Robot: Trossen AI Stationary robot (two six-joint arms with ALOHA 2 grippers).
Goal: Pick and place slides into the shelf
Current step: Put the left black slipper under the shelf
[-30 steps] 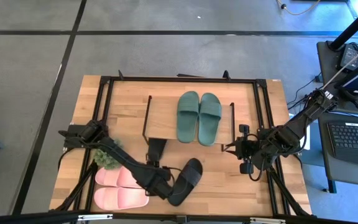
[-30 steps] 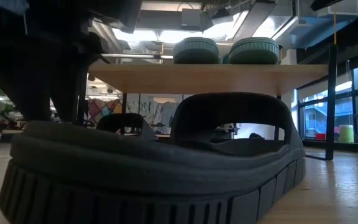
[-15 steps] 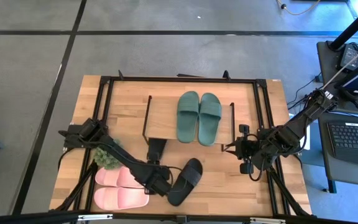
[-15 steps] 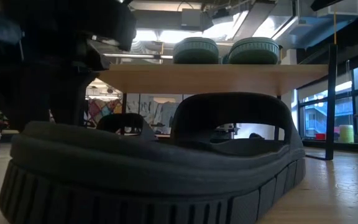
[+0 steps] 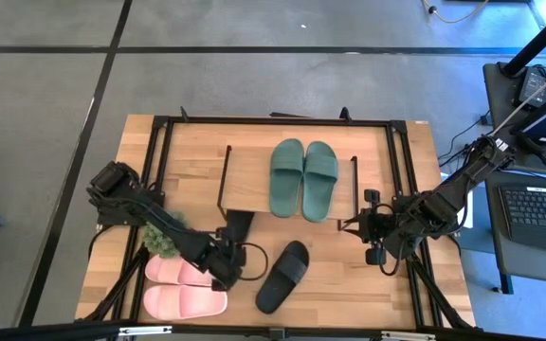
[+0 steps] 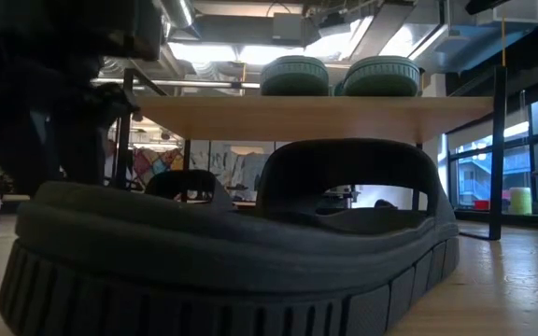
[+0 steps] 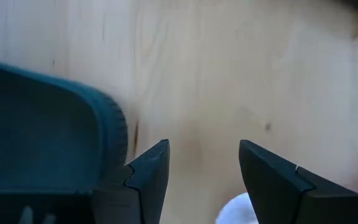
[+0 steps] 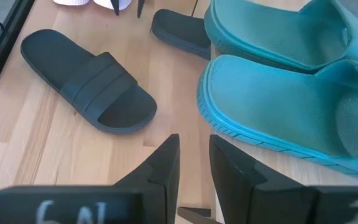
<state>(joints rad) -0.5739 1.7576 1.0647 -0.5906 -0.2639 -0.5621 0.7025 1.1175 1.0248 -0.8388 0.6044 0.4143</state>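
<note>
The black slide lies flat on the bench, in front of the shelf and nearest the front edge. It looks like light, springy foam with a ribbed sole edge, so it should flex rather than slip; the wide strap or a side wall of the sole seems the best place to take hold. The left end effector hangs just beside it on the shelf's left-front side, fingers parted and holding nothing. The pink pair sits to the left of that end effector. A second black slide lies partly under the shelf. The right end effector, fingers narrow and empty, waits off the shelf's right end. The green pair already rests on the shelf top.
</note>
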